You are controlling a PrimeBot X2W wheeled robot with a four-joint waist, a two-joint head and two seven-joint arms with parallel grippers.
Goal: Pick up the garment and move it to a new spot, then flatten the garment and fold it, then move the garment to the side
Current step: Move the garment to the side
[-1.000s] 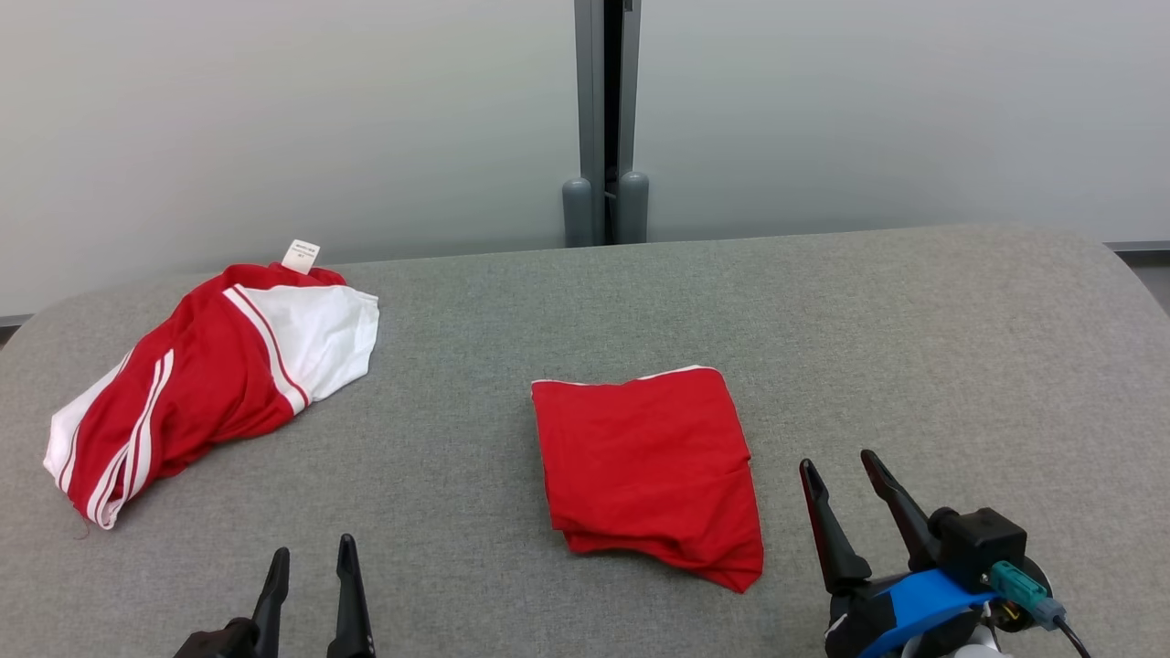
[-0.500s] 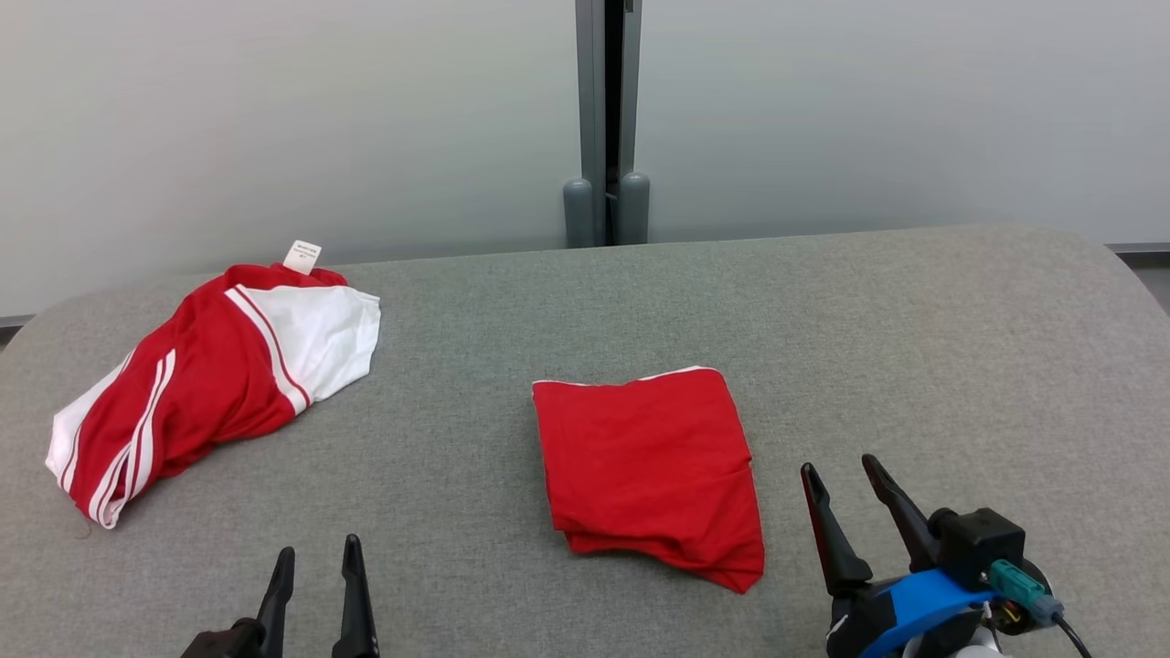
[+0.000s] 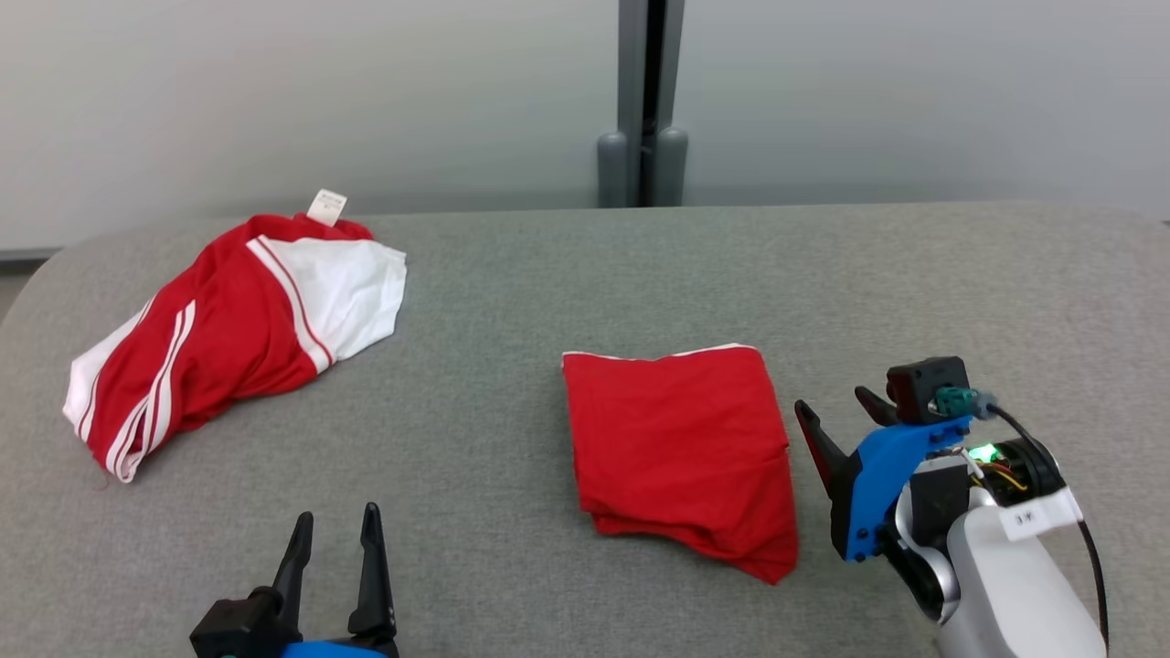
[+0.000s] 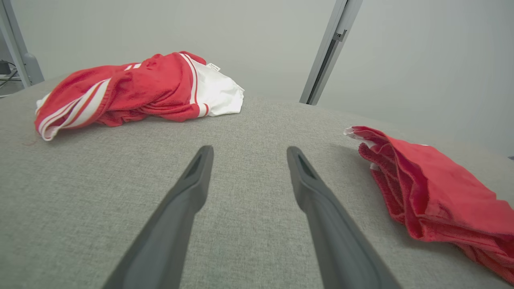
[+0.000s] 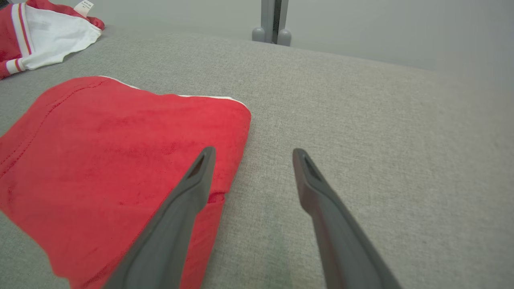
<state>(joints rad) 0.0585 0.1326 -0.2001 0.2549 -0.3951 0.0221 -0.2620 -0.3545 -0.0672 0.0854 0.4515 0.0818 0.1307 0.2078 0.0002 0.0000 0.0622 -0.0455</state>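
Observation:
A folded red garment [image 3: 681, 448] lies flat in the middle of the grey table [image 3: 960, 274]. My right gripper [image 3: 832, 399] stands open just right of its right edge, with nothing between the fingers. In the right wrist view the gripper [image 5: 253, 149] has its left finger over the folded garment's [image 5: 108, 160] edge and its right finger over bare table. My left gripper [image 3: 336, 514] is open near the front edge, left of the garment. In the left wrist view the gripper [image 4: 249, 149] points at bare table, with the garment [image 4: 433, 192] to the right.
A crumpled red and white garment [image 3: 228, 329] with a white tag lies at the far left of the table, also in the left wrist view [image 4: 140, 88]. A grey post [image 3: 644, 100] stands against the pale wall behind the table's rounded back edge.
The head camera has shifted, so the whole scene sits further right and higher. My right gripper has come forward beside the folded garment's right edge. Both garments lie unchanged.

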